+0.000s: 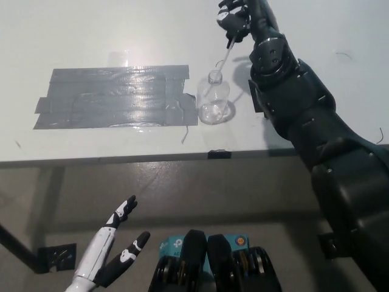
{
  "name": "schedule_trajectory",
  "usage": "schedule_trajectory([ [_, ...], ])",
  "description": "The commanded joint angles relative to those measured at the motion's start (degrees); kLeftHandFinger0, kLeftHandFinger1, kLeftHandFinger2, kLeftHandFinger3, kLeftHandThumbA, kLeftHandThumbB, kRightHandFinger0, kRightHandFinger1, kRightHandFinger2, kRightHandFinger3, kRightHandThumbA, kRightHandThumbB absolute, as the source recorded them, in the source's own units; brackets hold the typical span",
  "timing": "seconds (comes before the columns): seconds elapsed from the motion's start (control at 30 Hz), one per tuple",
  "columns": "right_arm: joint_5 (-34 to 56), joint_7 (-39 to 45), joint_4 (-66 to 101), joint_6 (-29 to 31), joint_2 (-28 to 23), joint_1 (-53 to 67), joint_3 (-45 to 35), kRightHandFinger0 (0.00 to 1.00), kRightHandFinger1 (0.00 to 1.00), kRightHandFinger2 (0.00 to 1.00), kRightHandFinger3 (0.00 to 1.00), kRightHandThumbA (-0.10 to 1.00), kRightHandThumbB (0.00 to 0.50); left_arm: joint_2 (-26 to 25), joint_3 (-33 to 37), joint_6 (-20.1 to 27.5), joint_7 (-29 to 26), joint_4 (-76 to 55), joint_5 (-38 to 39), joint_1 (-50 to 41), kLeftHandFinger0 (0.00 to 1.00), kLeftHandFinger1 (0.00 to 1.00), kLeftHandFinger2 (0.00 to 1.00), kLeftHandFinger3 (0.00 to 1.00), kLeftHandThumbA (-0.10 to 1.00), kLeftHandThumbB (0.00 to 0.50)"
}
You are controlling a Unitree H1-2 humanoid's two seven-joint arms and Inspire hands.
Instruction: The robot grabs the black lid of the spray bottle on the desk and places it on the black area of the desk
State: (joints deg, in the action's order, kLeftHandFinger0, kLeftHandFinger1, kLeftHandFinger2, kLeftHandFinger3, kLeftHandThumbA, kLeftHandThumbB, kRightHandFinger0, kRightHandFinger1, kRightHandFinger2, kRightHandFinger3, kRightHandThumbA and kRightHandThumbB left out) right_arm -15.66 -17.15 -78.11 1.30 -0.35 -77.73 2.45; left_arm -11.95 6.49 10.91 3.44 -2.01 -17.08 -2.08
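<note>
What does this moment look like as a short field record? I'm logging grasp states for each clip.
right robot hand: raised above the bottle, shut on the black lid
black lid: off the bottle, held in the air, its thin dip tube hanging toward the bottle neck
spray bottle: clear, upright on the white desk, open at the top
black area: dark tape patch beside the bottle, nothing on it
left robot hand: resting low, below the desk edge, open
step left: lid not yet on the black area
</note>
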Motion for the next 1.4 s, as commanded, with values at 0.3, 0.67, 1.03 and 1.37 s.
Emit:
schedule_trajectory([
  [0.3, 1.4, -7.2, 2.2, 7.5, -1.5, -4.0, 0.6, 0.00, 0.26, 0.65, 0.55, -0.08, 0.186, -0.3, 0.2, 1.5, 0.1, -1.2, 0.4, -0.1, 1.00, 1.00, 1.00, 1.00, 0.88, 0.188],
  [0.67, -0.8, -17.5, 6.9, 11.1, -8.4, -10.5, 1.6, 0.00, 0.19, 0.70, 0.81, -0.10, 0.078, -0.4, -0.3, 2.1, -0.3, -0.9, 0.8, 0.0, 1.00, 1.00, 1.00, 1.00, 0.86, 0.183],
  [1.03, 0.8, -17.3, 10.0, 9.8, -17.8, -15.3, 0.0, 0.09, 0.30, 0.68, 0.54, -0.10, 0.187, -0.5, -0.7, 2.1, -0.4, -0.5, 0.9, 0.1, 1.00, 1.00, 1.00, 1.00, 0.85, 0.168],
  [1.37, -1.1, -16.9, 11.2, 11.8, -14.6, -4.1, 2.8, 0.00, 0.04, 0.54, 0.66, -0.10, 0.141, -0.5, -2.1, 3.5, -1.5, -0.3, 1.1, -2.1, 1.00, 1.00, 1.00, 1.00, 0.84, 0.167],
])
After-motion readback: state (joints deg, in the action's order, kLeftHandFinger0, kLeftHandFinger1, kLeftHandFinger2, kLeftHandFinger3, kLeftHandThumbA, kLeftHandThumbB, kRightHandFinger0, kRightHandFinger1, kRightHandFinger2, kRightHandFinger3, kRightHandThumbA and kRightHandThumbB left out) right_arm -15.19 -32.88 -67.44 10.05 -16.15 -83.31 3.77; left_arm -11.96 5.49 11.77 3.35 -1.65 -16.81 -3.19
